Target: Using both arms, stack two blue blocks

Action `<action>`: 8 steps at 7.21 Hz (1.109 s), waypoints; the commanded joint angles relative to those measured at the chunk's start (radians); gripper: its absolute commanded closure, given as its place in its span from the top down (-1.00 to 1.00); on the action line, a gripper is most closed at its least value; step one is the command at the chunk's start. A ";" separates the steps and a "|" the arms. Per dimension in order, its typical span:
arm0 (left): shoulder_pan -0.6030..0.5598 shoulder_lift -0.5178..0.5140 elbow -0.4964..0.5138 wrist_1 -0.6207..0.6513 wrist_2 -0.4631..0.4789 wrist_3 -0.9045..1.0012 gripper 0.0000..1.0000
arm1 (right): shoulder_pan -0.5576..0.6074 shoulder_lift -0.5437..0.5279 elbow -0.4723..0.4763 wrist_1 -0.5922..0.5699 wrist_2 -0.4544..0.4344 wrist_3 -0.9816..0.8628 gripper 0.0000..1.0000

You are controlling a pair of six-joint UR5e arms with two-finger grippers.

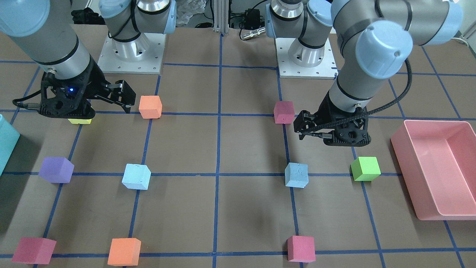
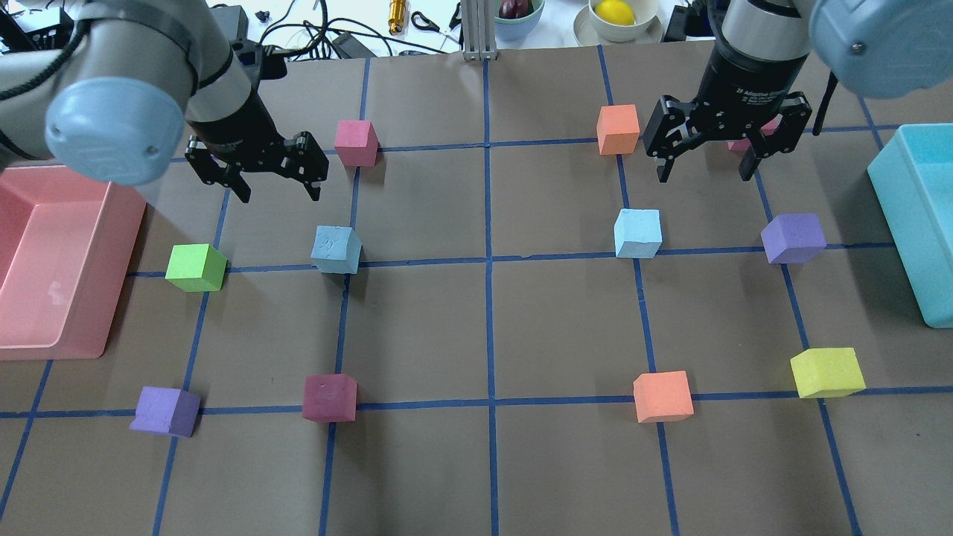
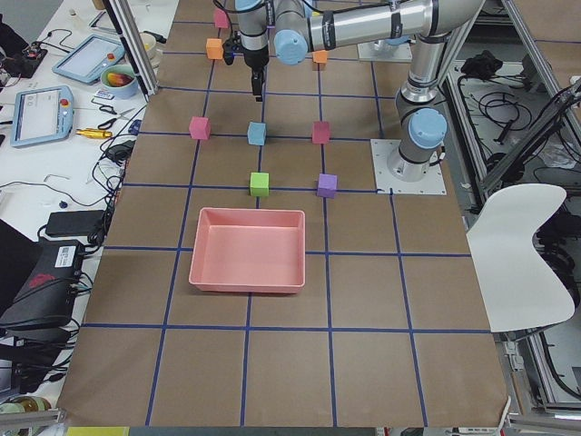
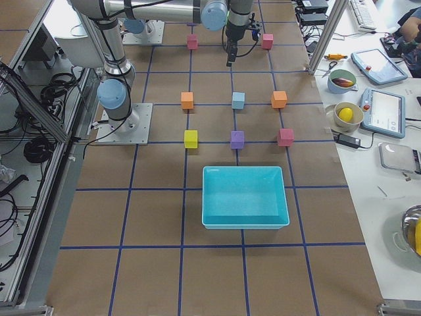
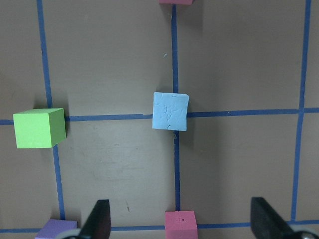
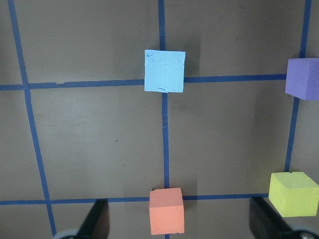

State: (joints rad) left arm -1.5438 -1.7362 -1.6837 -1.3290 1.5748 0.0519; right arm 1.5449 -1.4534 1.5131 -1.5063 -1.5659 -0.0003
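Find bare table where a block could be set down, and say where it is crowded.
Bare: the middle column, between the left blue block and right blue block, and between the maroon cube and near orange cube. Crowded: the ends, green cube by pink bin, purple cube by teal bin.

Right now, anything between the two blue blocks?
Nothing. In the overhead view the stretch from the left blue block to the right blue block is bare table, crossed only by tape lines.

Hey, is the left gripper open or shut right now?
Open. The left gripper has its fingers spread wide apart in the overhead and wrist views, with nothing held between them.
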 commanded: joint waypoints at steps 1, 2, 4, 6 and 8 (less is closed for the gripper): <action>0.001 -0.052 -0.164 0.254 0.001 0.029 1.00 | -0.002 0.063 0.010 -0.123 0.004 -0.001 1.00; 0.001 -0.089 -0.189 0.307 -0.002 0.023 1.00 | -0.002 0.129 0.039 -0.212 0.001 -0.003 1.00; 0.001 -0.143 -0.197 0.348 -0.001 0.025 1.00 | -0.002 0.224 0.134 -0.396 0.003 -0.006 1.00; -0.002 -0.193 -0.203 0.384 -0.003 0.022 1.00 | 0.000 0.243 0.212 -0.520 0.009 -0.004 1.00; -0.010 -0.204 -0.235 0.413 -0.002 0.023 1.00 | 0.000 0.284 0.226 -0.520 0.017 0.005 1.00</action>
State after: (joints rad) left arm -1.5505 -1.9314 -1.9053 -0.9376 1.5731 0.0748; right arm 1.5447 -1.1974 1.7280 -2.0187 -1.5520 0.0030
